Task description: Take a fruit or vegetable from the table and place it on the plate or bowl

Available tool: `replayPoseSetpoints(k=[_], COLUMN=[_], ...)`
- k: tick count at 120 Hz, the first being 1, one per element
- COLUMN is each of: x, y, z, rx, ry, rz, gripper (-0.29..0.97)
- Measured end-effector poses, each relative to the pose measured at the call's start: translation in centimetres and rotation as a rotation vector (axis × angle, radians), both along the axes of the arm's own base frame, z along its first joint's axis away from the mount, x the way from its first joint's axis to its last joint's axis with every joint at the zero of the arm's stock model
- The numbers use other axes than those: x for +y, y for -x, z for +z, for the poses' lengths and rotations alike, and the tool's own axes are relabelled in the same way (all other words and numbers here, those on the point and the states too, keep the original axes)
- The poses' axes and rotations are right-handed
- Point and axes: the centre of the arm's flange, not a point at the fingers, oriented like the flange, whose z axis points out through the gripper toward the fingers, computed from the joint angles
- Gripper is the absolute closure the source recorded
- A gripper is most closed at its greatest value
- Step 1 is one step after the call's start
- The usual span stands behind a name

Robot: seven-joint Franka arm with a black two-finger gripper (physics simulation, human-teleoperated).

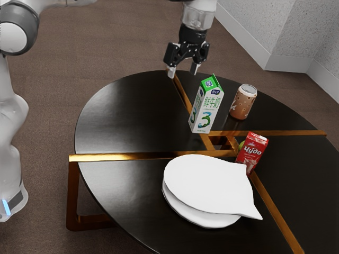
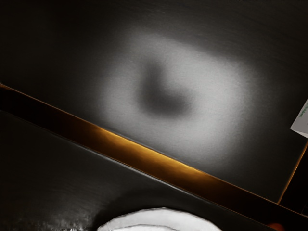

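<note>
The green fruit (image 1: 242, 144) shows only as a sliver, so what kind it is I can't tell. It sits tucked just behind the red carton (image 1: 251, 152), at about two o'clock from the white plate (image 1: 206, 185) in the exterior view. The milk carton (image 1: 206, 104) and can (image 1: 243, 101) stand around one o'clock. The gripper (image 1: 183, 70) hangs above the table (image 1: 127, 121) near twelve, fingers partly spread, holding nothing. I'd pass high over the cartons, then descend on the fruit's open side so the red carton isn't tipped.
</note>
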Motion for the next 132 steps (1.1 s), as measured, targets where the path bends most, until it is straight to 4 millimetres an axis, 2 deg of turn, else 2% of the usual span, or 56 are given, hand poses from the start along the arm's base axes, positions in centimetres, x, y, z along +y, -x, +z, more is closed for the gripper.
replayPoseSetpoints(k=[20,40,55,62,74,79,90,100,105,112,124,132], x=[1.2,0.9,2.6,4.1,7.4,7.8,5.6,4.1,3.2,1.4,-2.9,-4.1], y=[-0.3,-0.4,-0.8,-1.9,-5.2,-6.5,-9.2,-9.9,-10.4,-12.0,-15.5,-17.1], z=[-0.4,-0.1,0.3,-0.8,-1.6,-2.2,-1.9,0.7,1.2,0.0,-3.0,-4.5], rx=[0.017,-0.002,-0.025,-0.013,-0.032,-0.043,-0.097,-0.184,-0.216,-0.234,-0.280,-0.315], ry=[0.016,0.017,0.010,-0.001,-0.045,-0.059,-0.089,-0.116,-0.122,-0.125,-0.125,-0.130], rz=[0.106,-0.008,-0.066,-0.079,-0.084,-0.105,-0.199,-0.268,-0.304,-0.361,-0.468,-0.507], gripper=[0.00,0.00,0.00,0.00,0.00,0.00,0.00,0.00,0.00,0.00,0.00,0.00])
